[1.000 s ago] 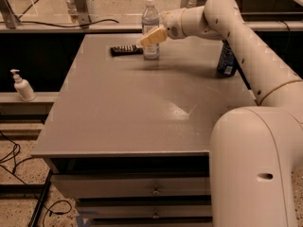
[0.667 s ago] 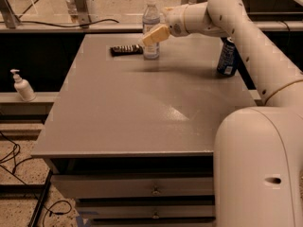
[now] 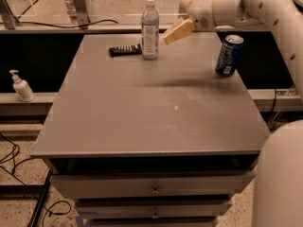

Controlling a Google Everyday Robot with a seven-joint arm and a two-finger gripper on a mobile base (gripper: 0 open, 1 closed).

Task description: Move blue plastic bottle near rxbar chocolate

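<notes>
The blue plastic bottle (image 3: 150, 28) stands upright at the far middle of the grey table (image 3: 151, 112), with a white cap and a blue-and-white label. The rxbar chocolate (image 3: 125, 49), a flat dark bar, lies just left of the bottle's base, close to it. My gripper (image 3: 178, 31) hovers above the table a short way to the right of the bottle, apart from it, open and empty. My white arm reaches in from the upper right.
A dark blue soda can (image 3: 229, 55) stands near the table's right edge. A white pump dispenser (image 3: 21, 86) sits on a low ledge to the left of the table. Drawers are under the tabletop at the front.
My gripper was open beside the bottle; it has drawn back to the right. The bottle stays upright beside the bar.
</notes>
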